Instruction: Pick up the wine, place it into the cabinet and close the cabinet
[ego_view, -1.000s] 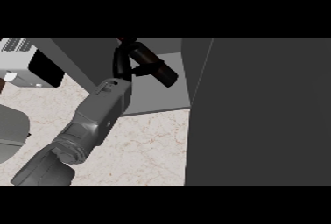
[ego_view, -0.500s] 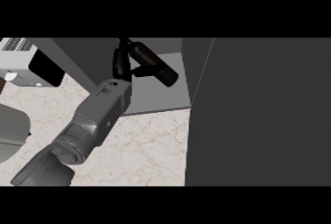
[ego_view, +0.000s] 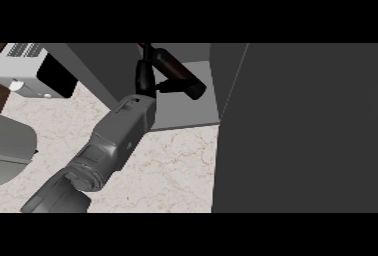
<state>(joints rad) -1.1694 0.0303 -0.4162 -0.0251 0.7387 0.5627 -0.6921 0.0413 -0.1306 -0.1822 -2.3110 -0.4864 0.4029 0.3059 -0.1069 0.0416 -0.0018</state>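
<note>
One grey forearm reaches toward twelve o'clock over the pale marble counter (ego_view: 177, 170), its black hand (ego_view: 148, 75) open beside the dark slanted wine bottle (ego_view: 177, 75). Bottle and hand sit inside the open grey cabinet (ego_view: 184, 112), whose dark door (ego_view: 303, 125) stands at three o'clock.

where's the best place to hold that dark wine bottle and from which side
Grip the dark wine bottle round its body, coming from the view's left, where the black hand at the end of the grey forearm is now. The bottle lies tilted over the grey cabinet shelf, so its long side faces the hand.
</note>
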